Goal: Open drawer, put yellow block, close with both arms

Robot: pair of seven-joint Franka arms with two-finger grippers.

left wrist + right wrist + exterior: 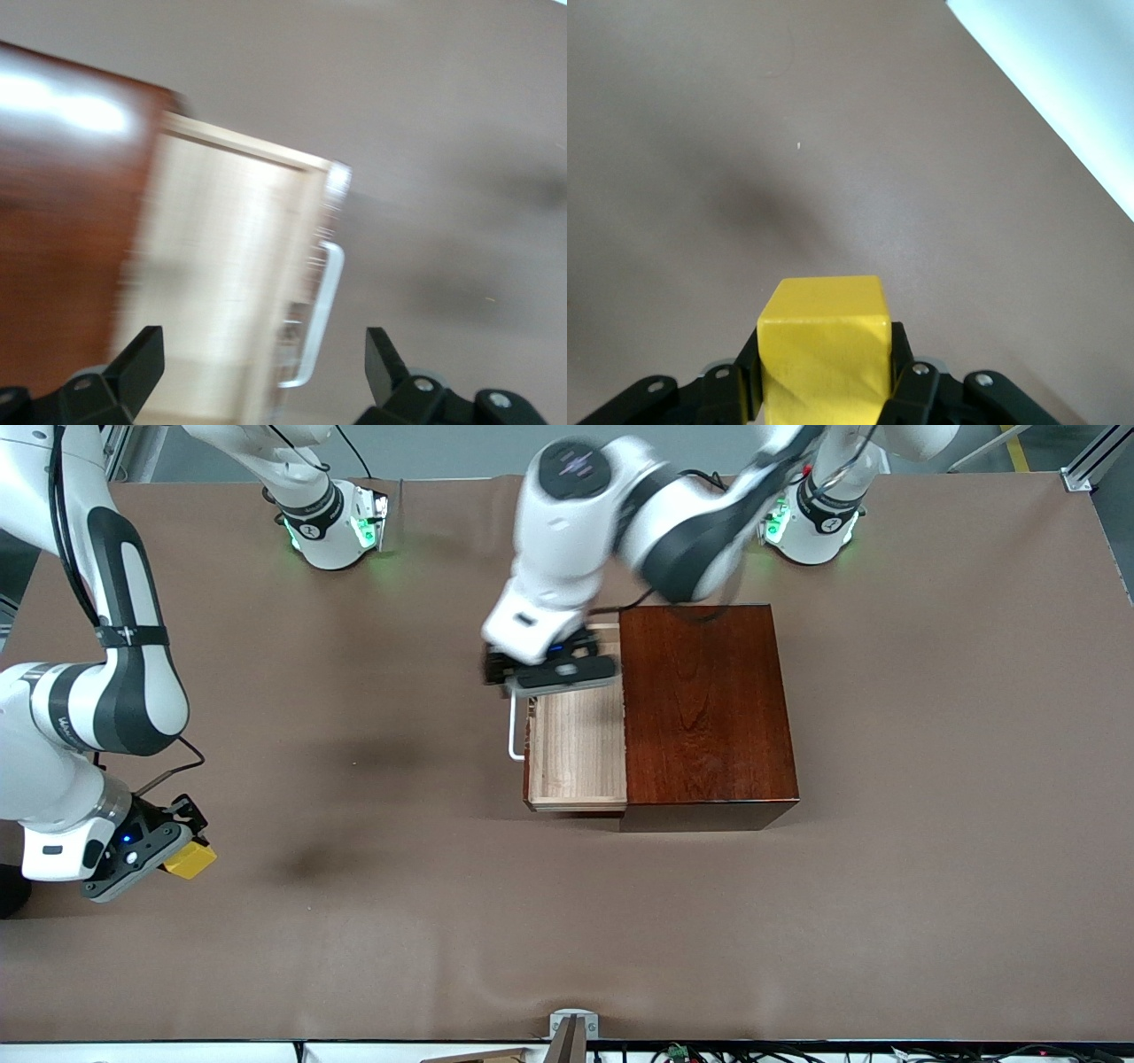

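The drawer (576,748) stands pulled out of the dark reddish-brown box (704,708), its pale wooden tray bare inside. Its white handle (514,731) faces the right arm's end of the table. My left gripper (551,671) hangs open over the drawer's end nearer the bases. In the left wrist view the tray (221,266) and handle (323,310) lie below the open left gripper (261,347), which holds nothing. My right gripper (168,850) is shut on the yellow block (191,860) over the table at the right arm's end. Its black fingers (908,367) clamp the block (824,341) from both sides.
Brown covering (372,939) spreads over the whole table. The two arm bases (332,527) (811,522) stand along the edge farthest from the front camera. A small metal bracket (573,1029) sits at the nearest edge. A pale strip (1063,115) marks the table's edge in the right wrist view.
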